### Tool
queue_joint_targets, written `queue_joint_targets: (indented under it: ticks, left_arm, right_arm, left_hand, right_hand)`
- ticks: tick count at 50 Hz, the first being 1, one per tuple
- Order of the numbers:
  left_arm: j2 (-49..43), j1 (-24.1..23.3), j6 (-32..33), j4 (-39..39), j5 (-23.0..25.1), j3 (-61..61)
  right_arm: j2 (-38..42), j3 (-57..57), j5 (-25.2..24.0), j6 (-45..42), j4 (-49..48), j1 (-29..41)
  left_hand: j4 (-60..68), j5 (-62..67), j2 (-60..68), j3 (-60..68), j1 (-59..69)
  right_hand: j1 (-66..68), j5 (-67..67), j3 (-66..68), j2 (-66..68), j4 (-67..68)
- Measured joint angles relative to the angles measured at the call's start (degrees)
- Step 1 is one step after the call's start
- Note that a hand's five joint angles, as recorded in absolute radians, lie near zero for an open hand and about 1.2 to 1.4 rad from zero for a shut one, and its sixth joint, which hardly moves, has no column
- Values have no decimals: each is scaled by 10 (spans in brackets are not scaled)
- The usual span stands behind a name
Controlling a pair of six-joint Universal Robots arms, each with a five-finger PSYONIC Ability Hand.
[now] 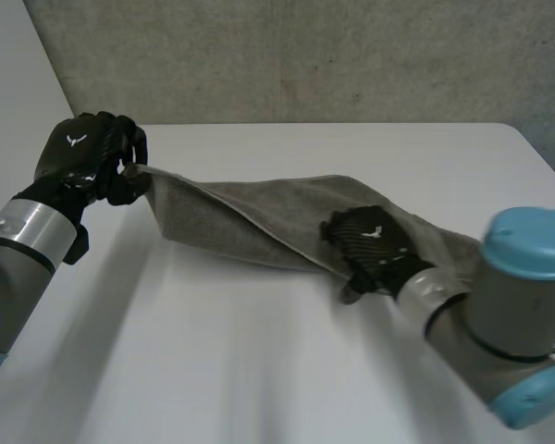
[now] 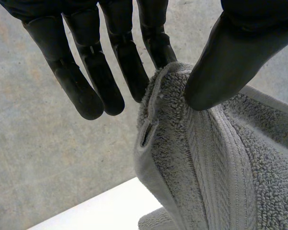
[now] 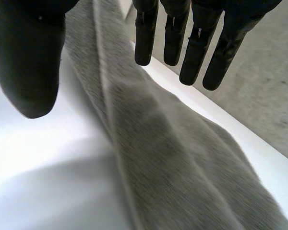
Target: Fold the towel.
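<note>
Across the table point(image 1: 259, 370) — towel point(image 1: 259, 217) stretched left to right.

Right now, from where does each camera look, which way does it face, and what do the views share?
Head view: between and behind the arms, looking down at the white table and the grey towel; both arms, the left robot hand and the right robot hand show.
Left wrist view: on the left wrist, looking along the palm; the left robot hand pinches a towel corner.
Right wrist view: on the right wrist, looking along the right robot hand, down the towel.
Shared: all views show the towel.
</note>
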Motion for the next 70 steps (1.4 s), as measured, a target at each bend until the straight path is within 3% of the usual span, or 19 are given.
queue_joint_targets:
  ticks: [6,12,22,28,30,35,70]
  left_arm:
    - [-5,5,-3,0,-1,-7]
    - [-6,10,-5,0,-1,-13]
    - [-4,17,-11,2,-3,-19]
    - [-4,31,-15,3,-4,-19]
    - [-4,34,-18,3,-4,-19]
    - [-5,37,-29,3,-5,-18]
    - [-5,38,-35,3,-6,-26]
  right_arm:
    - [71,-58,70,1,-11,56]
    - [133,-101,116,-3,-25,67]
    - [169,-128,132,-5,-43,58]
    - [157,-118,133,-8,-59,53]
    - [156,-115,133,-9,-61,49]
    - [162,-110,131,-11,-61,38]
    - [199,-142,130,-3,-62,35]
  left_hand:
    - [0,0,0,0,0]
    - [0,0,0,0,0]
    - [0,0,0,0,0]
    - [0,0,0,0,0]
    - [0,0,0,0,0]
    - [0,0,0,0,0]
    - [0,0,0,0,0]
  right_hand:
    - [1,17,1,1,2]
    - [16,47,24,18,24]
    - [323,340,324,323,320]
    - [432,453,424,426,427]
    - [425,446,419,420,423]
    - [213,233,220,218,221]
    - [145,150,141,148,140]
